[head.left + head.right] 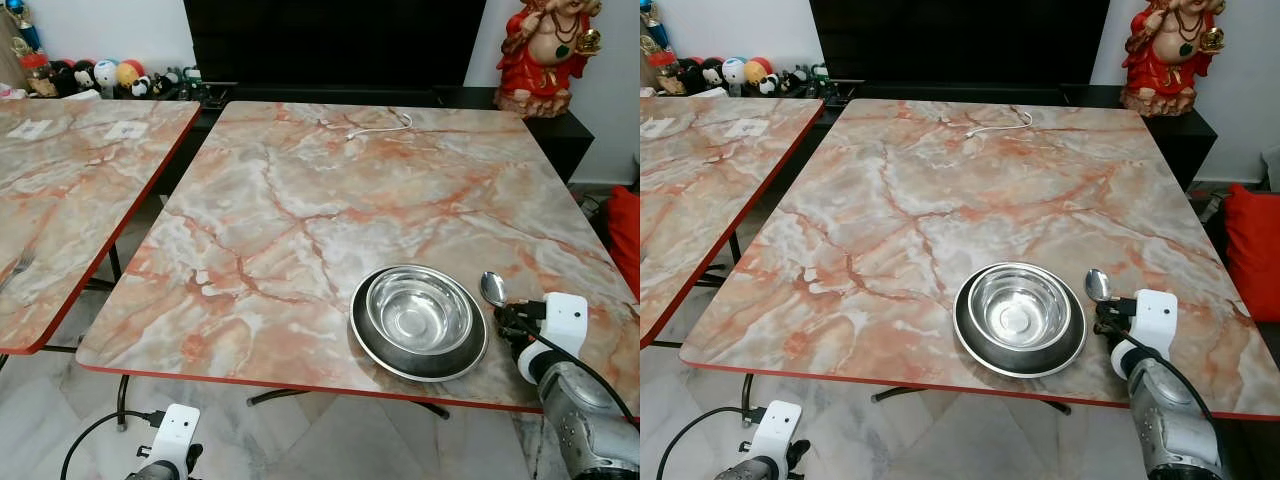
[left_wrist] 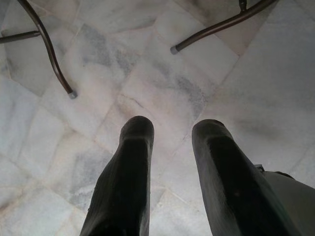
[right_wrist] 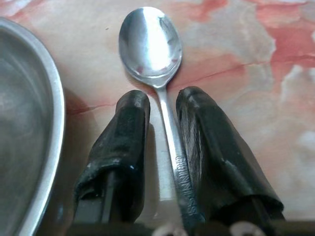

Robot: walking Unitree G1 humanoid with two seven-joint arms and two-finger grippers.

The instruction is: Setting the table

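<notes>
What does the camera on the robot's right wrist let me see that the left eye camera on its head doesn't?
The right wrist view alone shows the two black fingers either side of the spoon's handle, with a gap on one side. The left eye view alone shows the whole marble table, a bowl nested in the plate, a white cable and a red statue. Both share the spoon, the plate's rim and the right gripper.

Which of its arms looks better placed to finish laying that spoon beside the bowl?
The right. Its right gripper is at the table with its fingers either side of the spoon, next to the plate. The left gripper hangs open below the table edge, over the floor.
</notes>
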